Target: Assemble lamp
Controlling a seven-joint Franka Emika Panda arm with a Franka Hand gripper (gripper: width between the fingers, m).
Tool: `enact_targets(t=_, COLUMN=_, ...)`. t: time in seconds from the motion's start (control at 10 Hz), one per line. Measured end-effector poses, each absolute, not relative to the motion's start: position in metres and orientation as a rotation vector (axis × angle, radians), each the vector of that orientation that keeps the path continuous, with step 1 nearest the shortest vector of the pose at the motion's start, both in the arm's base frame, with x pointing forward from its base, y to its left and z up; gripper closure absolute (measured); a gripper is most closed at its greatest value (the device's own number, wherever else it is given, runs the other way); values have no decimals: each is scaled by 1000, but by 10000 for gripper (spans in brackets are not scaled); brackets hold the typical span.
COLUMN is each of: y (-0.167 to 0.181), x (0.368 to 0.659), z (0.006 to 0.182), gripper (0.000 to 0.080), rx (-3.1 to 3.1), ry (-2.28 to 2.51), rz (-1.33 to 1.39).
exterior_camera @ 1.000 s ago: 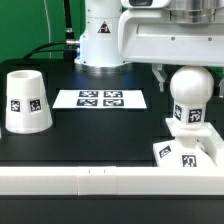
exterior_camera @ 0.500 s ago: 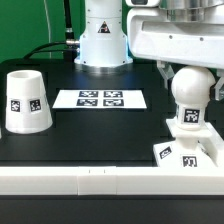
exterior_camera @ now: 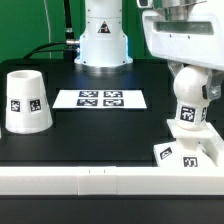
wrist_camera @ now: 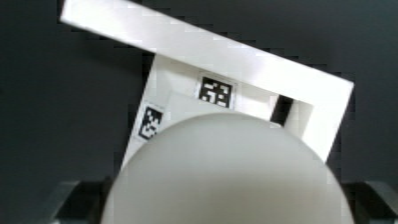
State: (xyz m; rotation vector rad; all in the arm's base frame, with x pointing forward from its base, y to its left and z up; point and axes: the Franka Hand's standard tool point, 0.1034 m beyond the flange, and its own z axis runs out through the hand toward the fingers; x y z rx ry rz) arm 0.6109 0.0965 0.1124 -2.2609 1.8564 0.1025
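The white bulb (exterior_camera: 190,100) stands with its stem on the square stepped base (exterior_camera: 190,155) at the exterior view's right, leaning slightly. My gripper (exterior_camera: 191,85) comes down from above with its fingers pressed on both sides of the round head, shut on it. In the wrist view the bulb head (wrist_camera: 222,175) fills the space between the dark fingers (wrist_camera: 75,200), with the tagged base (wrist_camera: 214,60) beyond it. The conical shade (exterior_camera: 27,100) stands upright and apart at the exterior view's left.
The marker board (exterior_camera: 100,98) lies flat mid-table behind. The arm's white pedestal (exterior_camera: 103,40) stands at the back. A white rail (exterior_camera: 100,185) runs along the table's front edge.
The hand has turned in place over the bulb. The bulb now leans a little on the base. The shade has not moved.
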Motion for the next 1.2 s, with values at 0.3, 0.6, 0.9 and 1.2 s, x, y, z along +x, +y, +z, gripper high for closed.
enact_targets(t=0.3, y=98, x=610, z=112, gripper=123, rx=-2264, ry=1847, rz=116)
enact_targets(t=0.6, y=94, x=607, z=115, gripper=101, rx=-2474, ry=1603, rz=163)
enact_targets(t=0.9, y=94, x=609, z=115, gripper=100, rx=-2672, ry=1232, rz=121)
enact_targets(t=1.2, y=93, x=608, z=115, gripper=100, rx=-2795, ry=908, rz=88)
